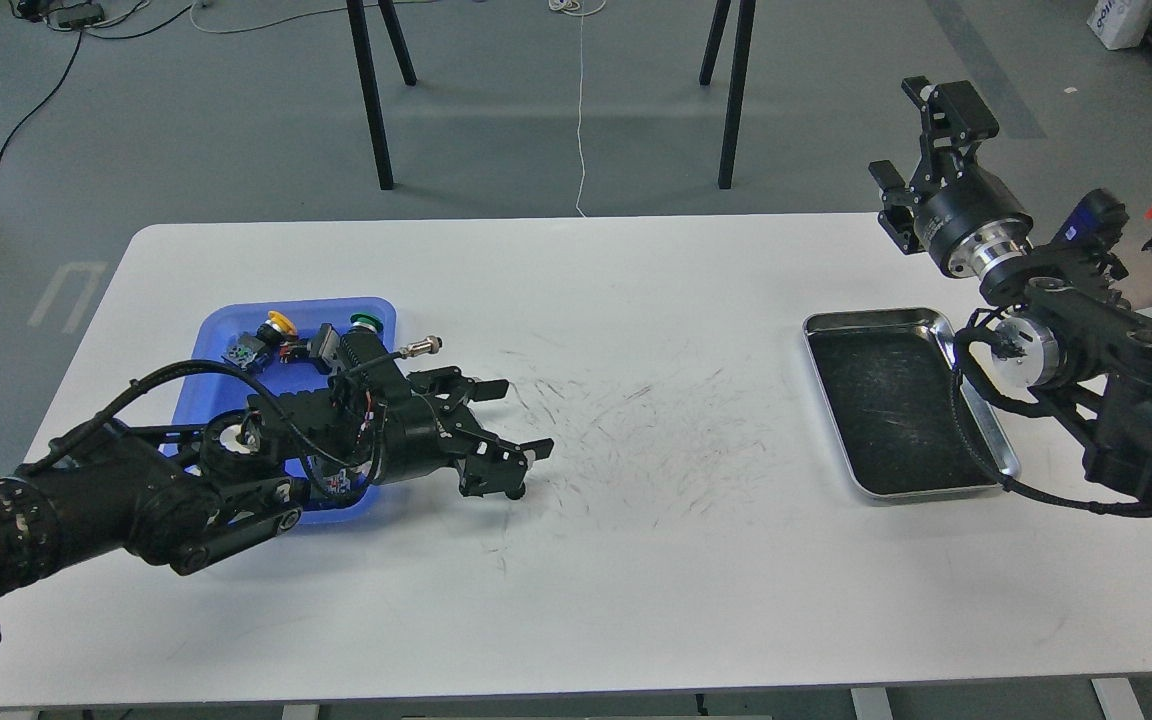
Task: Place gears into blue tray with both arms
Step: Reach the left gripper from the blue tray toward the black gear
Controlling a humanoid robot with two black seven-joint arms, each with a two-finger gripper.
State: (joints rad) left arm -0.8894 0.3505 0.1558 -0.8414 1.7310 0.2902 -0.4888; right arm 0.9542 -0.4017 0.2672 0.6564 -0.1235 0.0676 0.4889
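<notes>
The blue tray lies at the table's left and holds push buttons and small parts. My left arm reaches over its right side, and my left gripper stands open low over the white table just right of the tray. Its lower finger covers the spot where a gear lies, so the gear cannot be told apart from the finger. No other gear shows. My right gripper is raised above the table's far right corner, open and empty.
A steel tray with a dark scratched floor lies at the right, under my right arm. A yellow button and a green button sit in the blue tray's far end. Chair legs stand beyond the table's far edge.
</notes>
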